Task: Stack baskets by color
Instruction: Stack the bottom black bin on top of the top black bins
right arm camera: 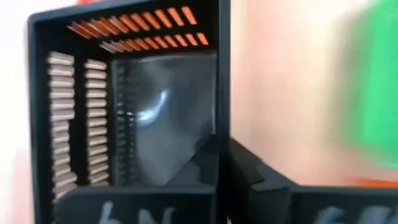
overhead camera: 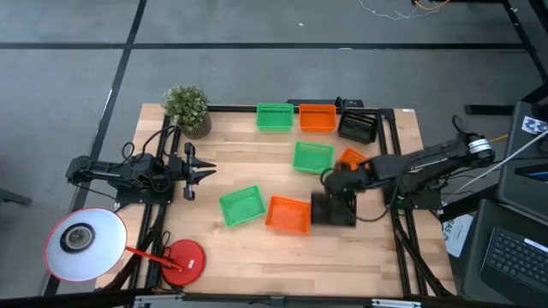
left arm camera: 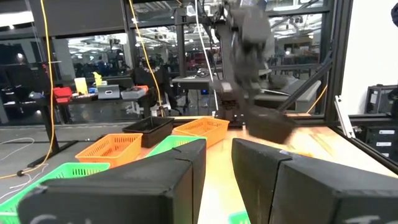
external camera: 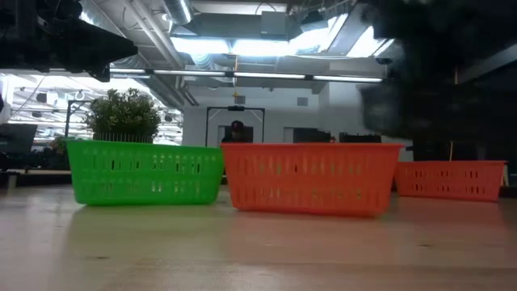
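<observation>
My right gripper point(overhead camera: 336, 188) is shut on a black basket point(overhead camera: 334, 210), right of the table's middle. That basket also shows in the left wrist view point(left arm camera: 270, 124), below the right arm. Near it rest an orange basket point(overhead camera: 288, 214) and a green basket point(overhead camera: 241, 206). Farther back lie a green one point(overhead camera: 312, 156) and an orange one point(overhead camera: 351, 157), partly under my right arm. Along the far edge stand a green point(overhead camera: 274, 116), an orange point(overhead camera: 317, 117) and a black basket point(overhead camera: 358, 127). My left gripper point(overhead camera: 190, 171) waits open at the table's left. My right gripper has one wall point(right arm camera: 222, 93) of the black basket between its fingers, one finger point(right arm camera: 155, 193) inside the basket and the other point(right arm camera: 298, 196) outside. The fingers come from above, slanting down. The basket hangs tilted below them and looks lifted off the table point(left arm camera: 270, 124).
A potted plant point(overhead camera: 187, 109) stands at the far left corner. A white round lamp head point(overhead camera: 81, 244) and a red disc point(overhead camera: 182, 261) sit at the near left. Black frame rails point(overhead camera: 390, 171) run along the table's sides. Bare wood lies near the front edge point(overhead camera: 282, 265).
</observation>
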`<state>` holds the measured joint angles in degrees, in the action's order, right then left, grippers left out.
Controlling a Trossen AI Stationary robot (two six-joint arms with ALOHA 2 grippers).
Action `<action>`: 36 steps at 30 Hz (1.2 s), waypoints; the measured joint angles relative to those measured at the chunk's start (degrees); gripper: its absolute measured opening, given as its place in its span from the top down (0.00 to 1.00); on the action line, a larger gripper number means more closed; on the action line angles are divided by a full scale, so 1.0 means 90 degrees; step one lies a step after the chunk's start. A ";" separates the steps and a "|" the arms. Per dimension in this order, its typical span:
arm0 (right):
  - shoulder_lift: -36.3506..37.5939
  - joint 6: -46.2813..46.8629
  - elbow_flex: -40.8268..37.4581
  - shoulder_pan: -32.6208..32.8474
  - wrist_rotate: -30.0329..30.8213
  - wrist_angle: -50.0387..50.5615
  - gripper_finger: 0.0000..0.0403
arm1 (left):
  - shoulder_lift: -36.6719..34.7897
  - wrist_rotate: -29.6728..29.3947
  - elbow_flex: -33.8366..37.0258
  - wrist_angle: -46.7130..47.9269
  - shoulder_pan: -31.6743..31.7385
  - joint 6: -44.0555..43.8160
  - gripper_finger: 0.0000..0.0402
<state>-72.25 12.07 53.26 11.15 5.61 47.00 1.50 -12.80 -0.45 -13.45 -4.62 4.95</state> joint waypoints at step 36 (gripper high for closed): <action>-0.0179 -0.3834 0.0289 -0.5424 0.3406 0.0527 1.00 | 0.0000 0.0000 0.0000 0.0017 -0.0002 0.0022 0.82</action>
<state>-73.86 -22.43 55.86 -37.67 36.27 51.74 1.50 -12.80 -0.45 -13.30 -4.64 5.15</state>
